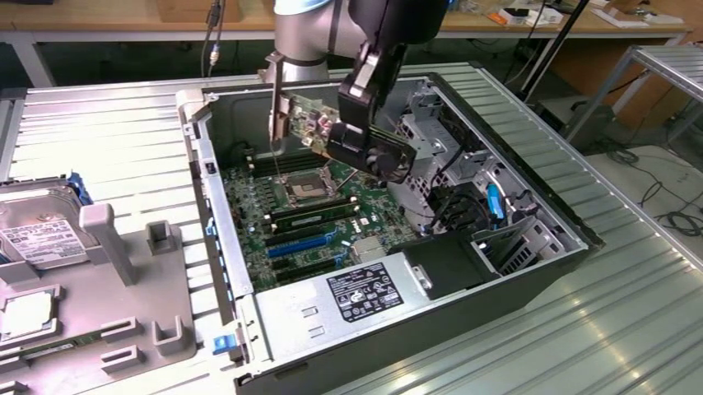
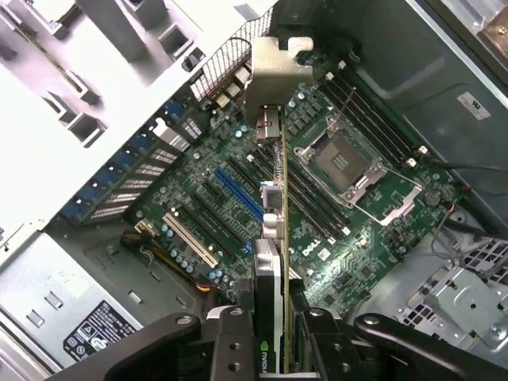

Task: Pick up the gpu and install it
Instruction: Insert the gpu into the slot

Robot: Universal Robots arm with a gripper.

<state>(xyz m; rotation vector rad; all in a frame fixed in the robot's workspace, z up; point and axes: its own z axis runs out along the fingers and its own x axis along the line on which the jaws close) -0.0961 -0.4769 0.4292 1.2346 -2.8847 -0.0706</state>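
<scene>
Gripper (image 2: 275, 321) clamps the gpu (image 2: 275, 186) above the motherboard (image 2: 361, 238); we should keep it upright, squared to the blue slot (image 2: 238, 195).

Ribbed metal table (image 1: 615, 321), wooden bench (image 1: 99, 20) behind, grey floor (image 1: 648, 169) w/ cables (image 1: 683, 220), exterior view's right

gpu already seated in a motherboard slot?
No, the gpu is clamped in the gripper, raised clear above the motherboard.
</scene>
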